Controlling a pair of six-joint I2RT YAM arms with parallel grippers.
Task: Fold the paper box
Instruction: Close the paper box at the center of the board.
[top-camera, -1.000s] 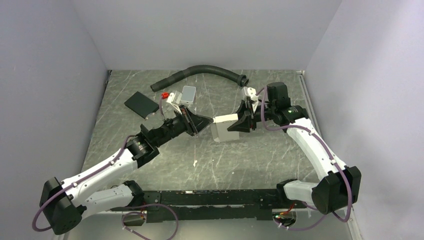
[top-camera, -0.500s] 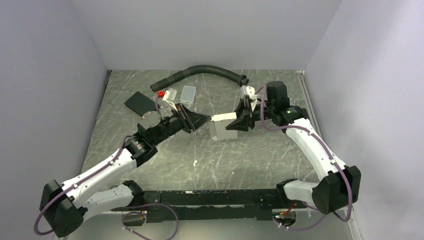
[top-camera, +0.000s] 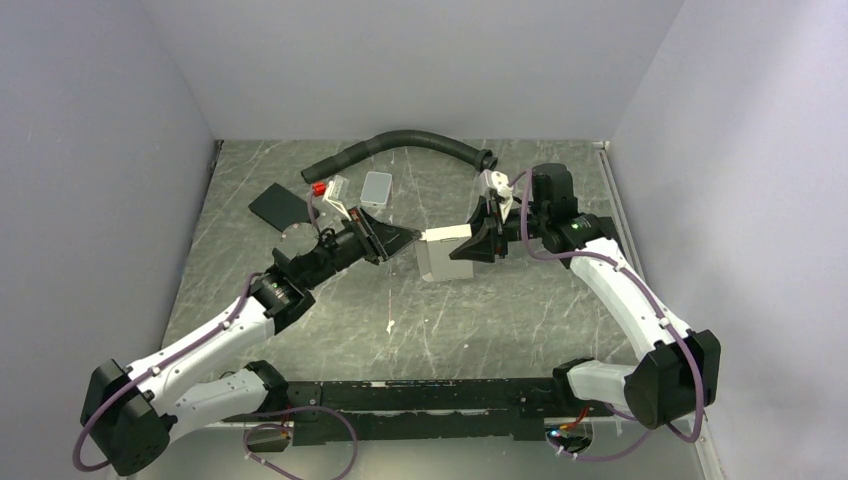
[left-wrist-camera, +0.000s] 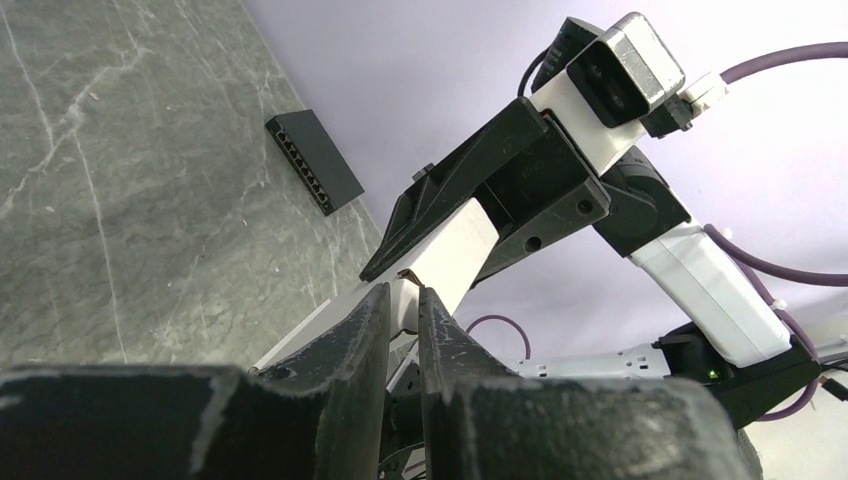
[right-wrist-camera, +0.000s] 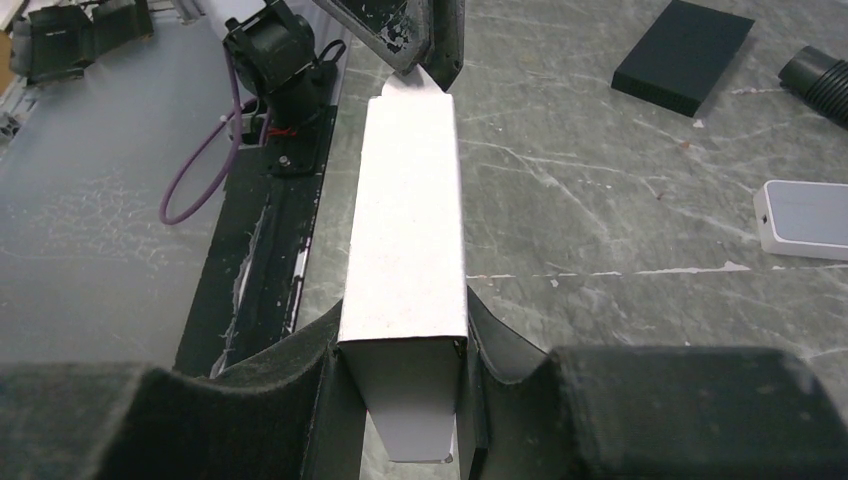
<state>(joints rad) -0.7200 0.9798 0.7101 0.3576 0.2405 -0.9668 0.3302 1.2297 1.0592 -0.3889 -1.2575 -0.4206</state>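
Paper box (right-wrist-camera: 405, 220) tight in right gripper (top-camera: 466, 248); left gripper (left-wrist-camera: 404, 300) at end flap (right-wrist-camera: 410, 86), grip unclear

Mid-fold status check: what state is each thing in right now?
paper box: formed into a slim carton, one end flap sticking out.
right gripper: shut on paper box, clamping its sides.
left gripper: nearly closed at that flap; grip unclear.
black pad: lying flat, untouched.
grey tile: lying flat, untouched.
hose: lying curved along the back.
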